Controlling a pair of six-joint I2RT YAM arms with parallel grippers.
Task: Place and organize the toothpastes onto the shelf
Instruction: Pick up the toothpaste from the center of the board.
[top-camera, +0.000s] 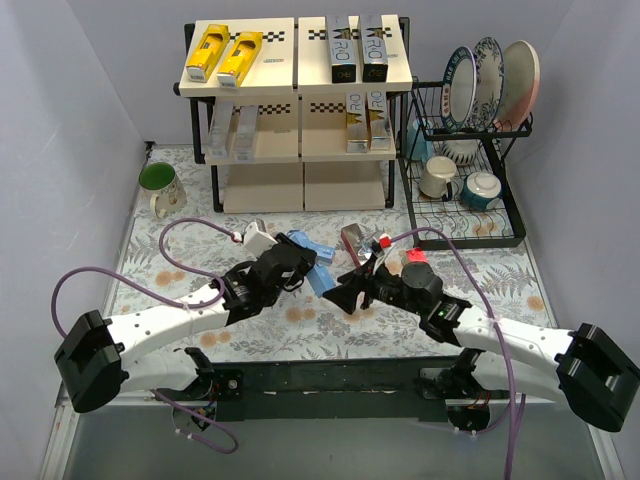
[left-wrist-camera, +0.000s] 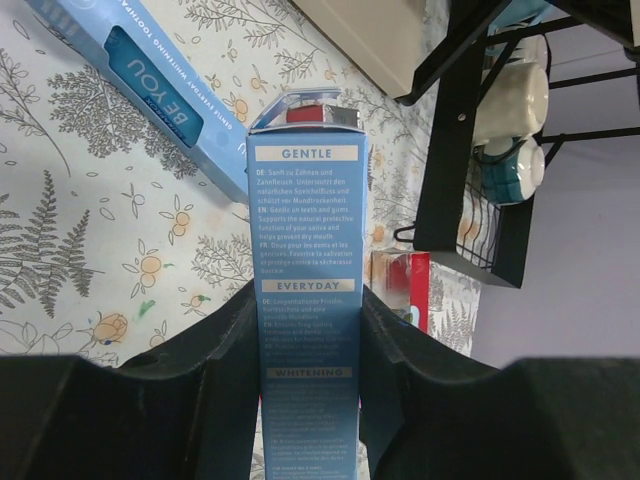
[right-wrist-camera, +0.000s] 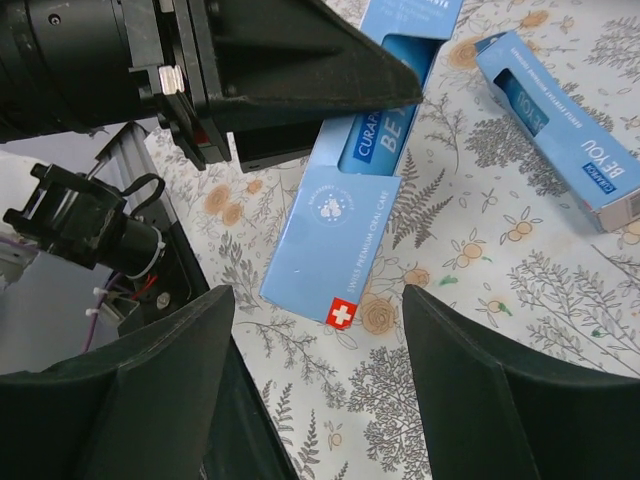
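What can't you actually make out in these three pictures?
Left wrist view: the blue cardboard toothpaste carton in the left gripper runs off the bottom edge; a red carton sits half behind a finger.
Right wrist view: another blue carton is cut by the right edge.
Top view: print on the silver-grey cartons is too small.

Blue carton (left-wrist-camera: 305, 300), lower end beyond the left wrist view's edge

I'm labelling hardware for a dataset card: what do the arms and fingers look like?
Left arm and right arm: white links, bulky black joints. A purple cable loops along each. Fingers are broad matte-black wedges.
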